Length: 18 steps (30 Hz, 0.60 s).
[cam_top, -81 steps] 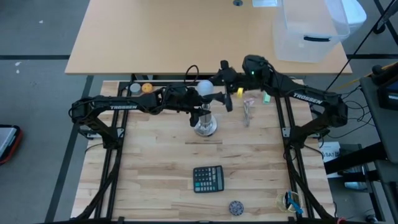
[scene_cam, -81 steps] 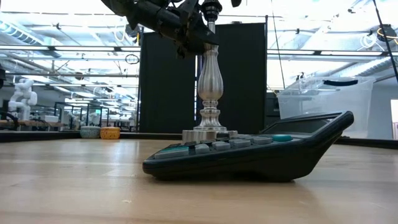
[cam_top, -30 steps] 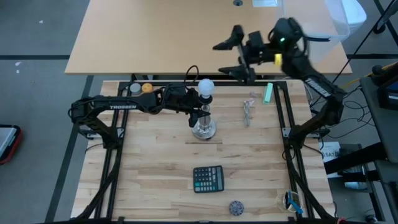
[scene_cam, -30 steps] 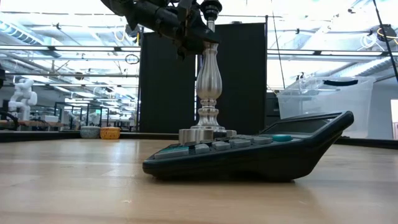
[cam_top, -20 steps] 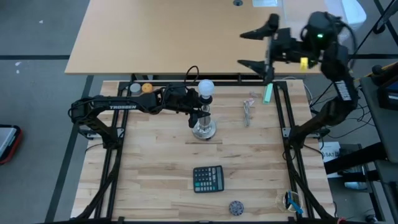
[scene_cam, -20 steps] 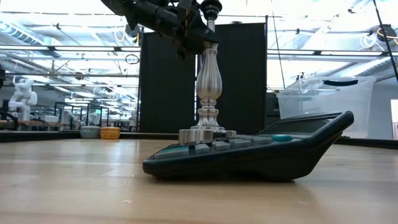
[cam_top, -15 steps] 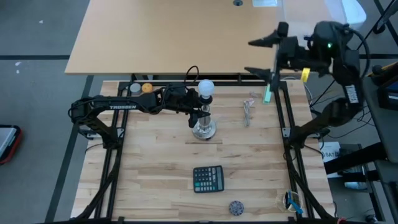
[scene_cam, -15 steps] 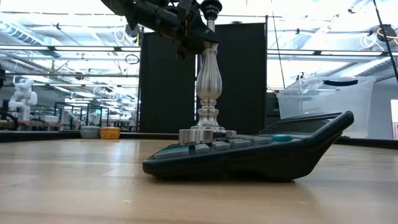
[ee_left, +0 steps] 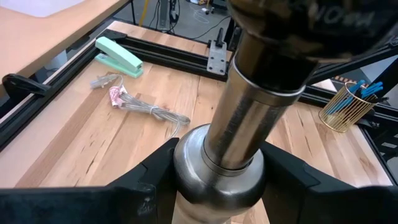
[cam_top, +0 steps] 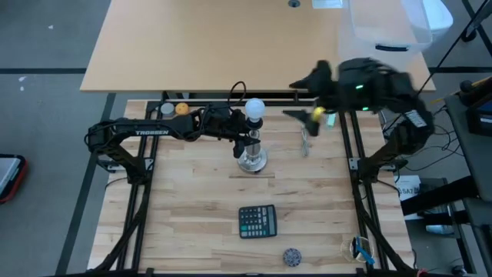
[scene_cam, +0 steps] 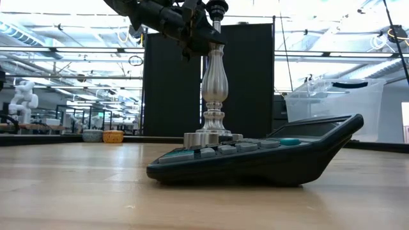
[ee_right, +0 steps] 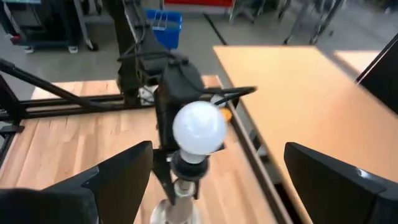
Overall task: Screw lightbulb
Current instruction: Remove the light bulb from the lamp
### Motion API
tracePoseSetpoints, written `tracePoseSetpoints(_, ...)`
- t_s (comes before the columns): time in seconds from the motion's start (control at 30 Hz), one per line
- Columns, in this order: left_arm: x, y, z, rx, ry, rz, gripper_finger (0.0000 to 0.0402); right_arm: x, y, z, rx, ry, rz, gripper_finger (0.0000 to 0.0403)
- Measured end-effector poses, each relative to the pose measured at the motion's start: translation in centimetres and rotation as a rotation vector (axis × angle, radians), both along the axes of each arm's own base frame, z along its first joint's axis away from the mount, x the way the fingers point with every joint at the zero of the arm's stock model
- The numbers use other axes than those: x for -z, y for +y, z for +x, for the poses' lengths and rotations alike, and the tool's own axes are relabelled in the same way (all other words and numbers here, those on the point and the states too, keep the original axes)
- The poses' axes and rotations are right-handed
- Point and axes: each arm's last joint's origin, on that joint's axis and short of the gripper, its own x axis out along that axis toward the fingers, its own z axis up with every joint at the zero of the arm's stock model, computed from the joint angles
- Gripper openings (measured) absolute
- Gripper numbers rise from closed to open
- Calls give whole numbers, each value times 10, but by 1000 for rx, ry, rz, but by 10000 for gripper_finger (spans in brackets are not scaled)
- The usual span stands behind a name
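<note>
The big wooden table (cam_top: 192,223) holds everything. Over it reach two dark arms. The left claw (cam_top: 244,137) is shut tight around the neck of the silver stand (cam_top: 252,156), just under the dark socket; in the left wrist view its two fingers (ee_left: 152,183) squeeze the round metal part from both sides. The right claw (cam_top: 301,96) is up in the air, off to the side of the stand and not touching anything. Its fingers are spread wide, and in the right wrist view there is nothing between them.

The lightbulb (cam_top: 254,108) sits on top of the stand, straight above the left claw and well apart from the right claw. In the right wrist view the white ball (ee_right: 199,127) stands up straight, and its metal end is down in the socket.

Closer to me than both claws lies a calculator (cam_top: 257,221). Next to the right claw, on the table, are a green stapler (ee_left: 119,50) and a bundled clear cable (cam_top: 307,138). A little orange tub (cam_top: 181,108) lies behind the left arm.

I think the job is nearly done. The bulb is in and let go. I cannot tell if it is twisted all the way. What may be left is one more turn, and the left claw letting go
</note>
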Motion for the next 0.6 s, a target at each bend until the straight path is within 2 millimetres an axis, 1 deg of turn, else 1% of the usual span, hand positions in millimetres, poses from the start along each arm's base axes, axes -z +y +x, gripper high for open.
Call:
tracePoseSetpoints(0.2, 0, 0, 0, -12, 2, 4, 175, 25, -1, 49, 121, 79, 23, 357)
tracePoseSetpoints(0.3, 0, 0, 0, -18, 2, 6, 175, 32, 0, 69, 137, 55, 44, 357)
tracePoseSetpoints(0.43, 0, 0, 0, -19, 2, 6, 175, 37, 5, 86, 119, 29, 67, 357)
tracePoseSetpoints(0.6, 0, 1, 0, -22, 3, 7, 175, 46, 6, 98, 157, 30, 130, 357)
